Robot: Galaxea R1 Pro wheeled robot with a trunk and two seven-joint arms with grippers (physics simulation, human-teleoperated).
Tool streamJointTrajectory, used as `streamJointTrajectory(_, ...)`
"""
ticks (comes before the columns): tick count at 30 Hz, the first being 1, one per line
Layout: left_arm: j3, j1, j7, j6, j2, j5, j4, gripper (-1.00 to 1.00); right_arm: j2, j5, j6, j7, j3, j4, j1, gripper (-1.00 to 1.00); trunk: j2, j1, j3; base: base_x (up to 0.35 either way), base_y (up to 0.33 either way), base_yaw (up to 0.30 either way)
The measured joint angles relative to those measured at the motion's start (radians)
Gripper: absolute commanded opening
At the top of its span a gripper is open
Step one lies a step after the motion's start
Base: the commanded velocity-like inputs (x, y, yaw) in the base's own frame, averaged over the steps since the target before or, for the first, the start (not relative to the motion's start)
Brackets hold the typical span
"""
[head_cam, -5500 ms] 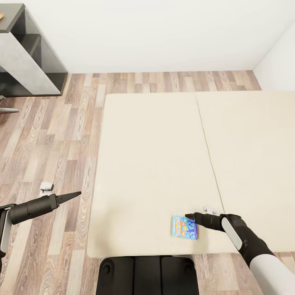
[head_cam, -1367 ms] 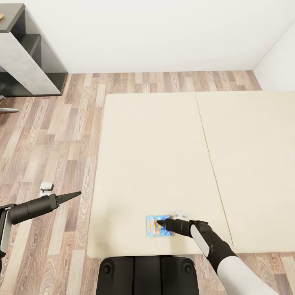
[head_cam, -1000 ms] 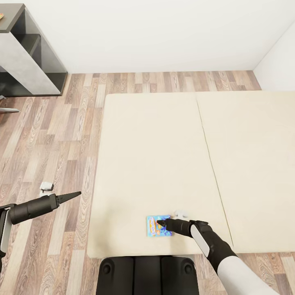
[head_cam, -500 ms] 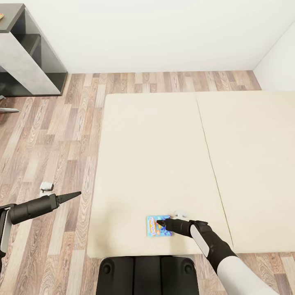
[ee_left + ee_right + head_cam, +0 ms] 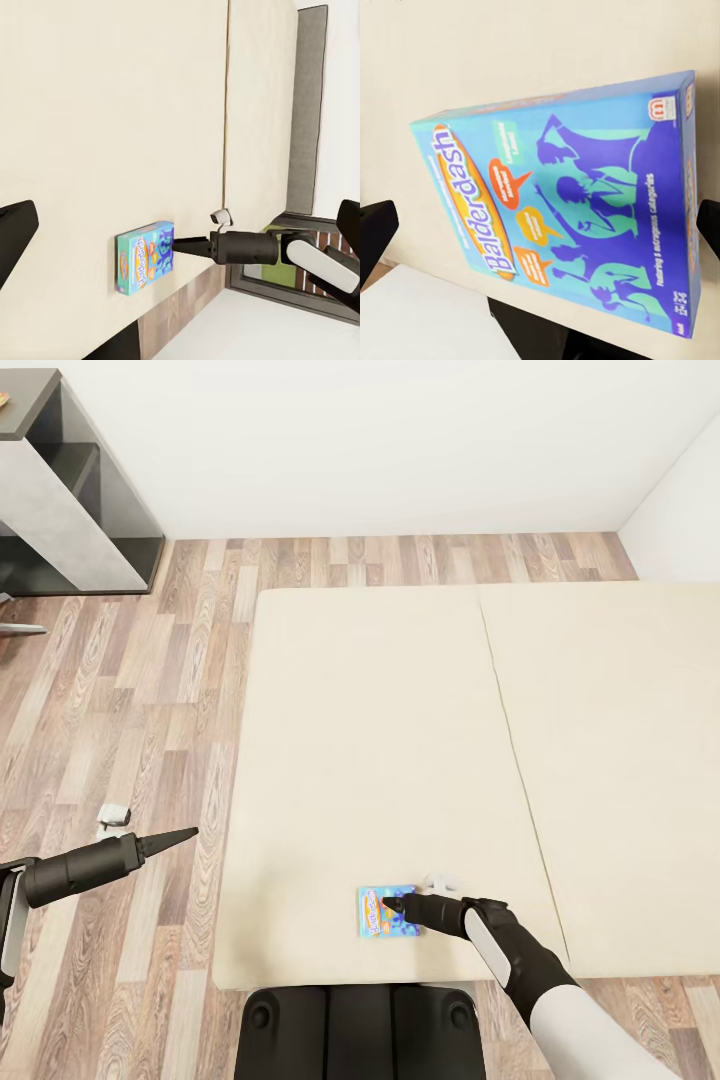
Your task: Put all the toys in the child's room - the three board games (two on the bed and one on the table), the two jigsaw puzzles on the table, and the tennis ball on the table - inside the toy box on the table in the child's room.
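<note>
Blue and turquoise, the board game (image 5: 386, 911) lies flat on the cream bed (image 5: 400, 740), close to the bed's near edge and just past our base (image 5: 360, 1032). Our right gripper (image 5: 394, 906) hangs over the game, its tips above the printed lid. In the right wrist view the game (image 5: 562, 206) sits between two dark fingers (image 5: 375, 236) spread wide at either side, so the claw stands well open with nothing held; we cannot tell whether the tips touch the lid. In the left wrist view the right gripper (image 5: 177, 244) points at the game's (image 5: 144, 257) edge.

Our left gripper (image 5: 180, 835) hovers over the wood floor (image 5: 130, 690), off the bed's left side and well apart from the game. From the head view its tips look drawn to a point, yet its own camera shows a finger (image 5: 15, 232) set far out, so we cannot tell its opening; it holds nothing.

Beyond the floor, the grey table (image 5: 60, 490) stands against the white wall (image 5: 380, 440).
</note>
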Motion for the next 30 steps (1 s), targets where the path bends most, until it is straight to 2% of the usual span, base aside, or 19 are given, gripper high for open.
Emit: streamJointTrajectory(30,0.0,0.0,0.0,0.0,0.0,0.0,0.0,1.0,0.0,0.0,0.0,0.0,0.0,0.0,0.0,1.0,0.0,0.0,0.0,0.0,0.016,0.0)
